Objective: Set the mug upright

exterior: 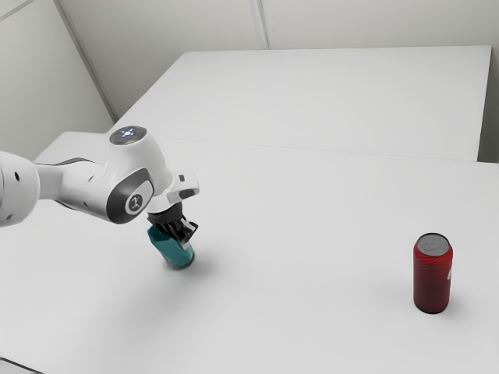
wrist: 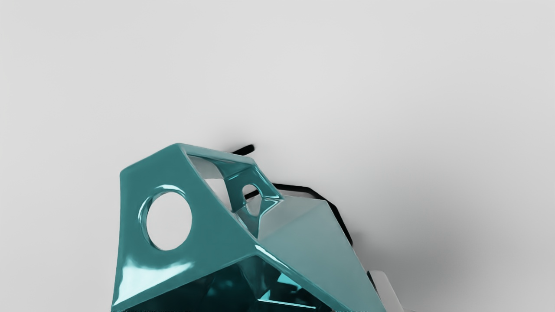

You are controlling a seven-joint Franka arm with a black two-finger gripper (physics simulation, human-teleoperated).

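1. Teal, glossy, faceted mug (exterior: pixel 167 245) sits right at the black two-part jaws (exterior: pixel 189 236), mostly just below them and off to the side nearer the arm.
2. Long axis: tilted. Mouth end up, close by the jaws; base low, beneath them, near the white, smooth desk (exterior: pixel 288 265). Full contact of base with desk: can't tell.
3. Jaws: open or closed, gripping the mug or merely beside it, can't tell.
4. Judgement: mug not upright as it lies. Righting turns on that lean; mouth needs to come over the base, and a sure grip matters, or it may topple.
5. Red metal can (exterior: pixel 433 273) upright, well apart from the jaws.
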